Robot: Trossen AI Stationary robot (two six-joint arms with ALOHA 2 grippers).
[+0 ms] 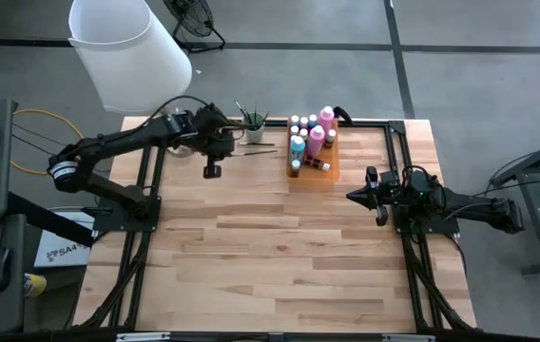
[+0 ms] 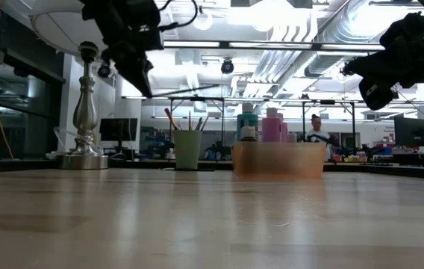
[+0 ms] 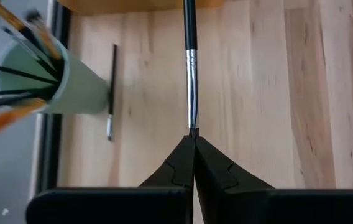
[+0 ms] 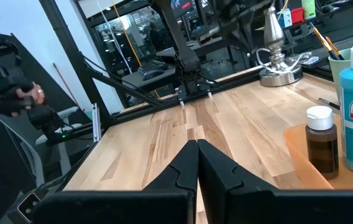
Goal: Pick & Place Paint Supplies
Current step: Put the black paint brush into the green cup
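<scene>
My left gripper [image 1: 221,149] hovers beside the pale green brush cup [image 1: 254,126], shut on a thin paintbrush [image 1: 256,150] whose black handle points toward the orange tray [image 1: 314,177]. In the low view the gripper [image 2: 143,84] is well above the table and the brush [image 2: 189,93] is level in the air. Pink, teal and brown pale-capped bottles [image 1: 310,138] stand in the tray. A second brush [image 3: 110,93] lies on the table by the cup [image 3: 71,87]. My right gripper [image 1: 354,197] waits shut above the table, near the tray's right side. My left gripper pinches the paintbrush between its two fingertips at the end of the silver ferrule [image 3: 192,118]; the bristles are hidden between the fingers. The fingers point steeply down, at a wide angle to the brush, whose black handle [image 3: 189,25] runs out from them. The brush is lifted clear and roughly level.
A large white lampshade [image 1: 127,47] on a silver base [image 2: 85,112] stands at the far left corner. Black frame rails [image 1: 146,190] run along the table's left, right and far sides. Bare wood [image 1: 270,256] fills the near half. A person [image 4: 15,93] shows beyond the table.
</scene>
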